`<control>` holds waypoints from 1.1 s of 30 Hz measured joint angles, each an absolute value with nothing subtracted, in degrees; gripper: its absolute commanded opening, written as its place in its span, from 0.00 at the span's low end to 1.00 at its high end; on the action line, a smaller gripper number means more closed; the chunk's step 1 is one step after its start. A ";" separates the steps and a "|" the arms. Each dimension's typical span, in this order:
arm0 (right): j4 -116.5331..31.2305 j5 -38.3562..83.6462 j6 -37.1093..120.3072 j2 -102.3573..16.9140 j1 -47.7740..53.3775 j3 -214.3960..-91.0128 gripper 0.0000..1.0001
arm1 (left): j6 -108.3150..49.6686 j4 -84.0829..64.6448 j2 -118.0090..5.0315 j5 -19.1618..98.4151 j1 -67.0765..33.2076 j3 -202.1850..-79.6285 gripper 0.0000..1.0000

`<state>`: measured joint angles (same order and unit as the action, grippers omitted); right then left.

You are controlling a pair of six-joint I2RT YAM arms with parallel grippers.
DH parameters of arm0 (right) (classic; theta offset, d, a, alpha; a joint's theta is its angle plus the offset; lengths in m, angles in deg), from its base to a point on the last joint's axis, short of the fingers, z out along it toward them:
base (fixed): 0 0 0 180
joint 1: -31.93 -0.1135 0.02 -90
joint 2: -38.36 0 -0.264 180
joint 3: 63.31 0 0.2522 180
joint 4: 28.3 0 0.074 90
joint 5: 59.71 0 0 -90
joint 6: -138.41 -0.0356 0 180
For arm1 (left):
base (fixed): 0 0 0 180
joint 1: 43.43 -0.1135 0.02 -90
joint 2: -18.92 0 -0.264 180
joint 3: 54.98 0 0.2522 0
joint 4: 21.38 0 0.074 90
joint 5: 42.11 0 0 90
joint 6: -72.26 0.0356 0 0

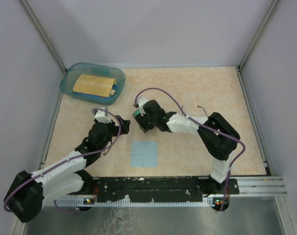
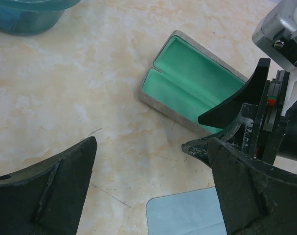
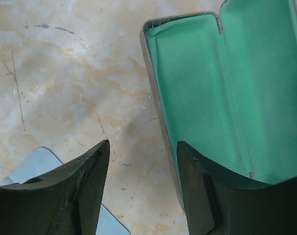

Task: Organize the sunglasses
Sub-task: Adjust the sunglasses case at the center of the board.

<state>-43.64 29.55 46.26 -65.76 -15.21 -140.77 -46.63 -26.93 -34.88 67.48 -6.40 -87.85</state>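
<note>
The grey case lies open, its teal lining (image 2: 192, 81) up, in the middle of the table. It is empty in the left wrist view and the right wrist view (image 3: 202, 83). My right gripper (image 3: 142, 147) is open and straddles the case's near wall, one finger (image 3: 207, 196) over the lining and the other outside. From above, the right gripper (image 1: 141, 117) covers most of the case. My left gripper (image 2: 146, 152) is open and empty just left of the case (image 1: 121, 124). A thin dark wire (image 1: 202, 108) beside the right forearm may be part of the sunglasses; the rest is hidden.
A light blue cloth (image 1: 144, 153) lies flat in front of both grippers, and its corner shows in the left wrist view (image 2: 187, 215). A blue plastic bin (image 1: 69, 81) holding a tan item stands at the back left. Walls enclose the table.
</note>
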 measured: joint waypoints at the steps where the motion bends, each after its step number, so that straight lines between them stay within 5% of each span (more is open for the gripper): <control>1: -43.51 29.44 46.15 -65.78 -15.29 -140.40 0.57 | -46.63 -26.95 -34.95 67.48 -6.40 -87.85 1.00; 13: -42.39 30.30 45.17 -65.73 -15.45 -138.15 0.51 | -46.63 -26.97 -35.08 67.48 -6.40 -87.85 1.00; 28: -41.65 35.30 44.73 -64.20 -15.47 -134.32 0.26 | -46.63 -26.99 -35.10 67.48 -6.40 -87.85 1.00; 33: -41.98 37.18 44.88 -62.87 -15.47 -133.56 0.26 | -46.63 -27.04 -35.10 67.48 -6.40 -87.85 1.00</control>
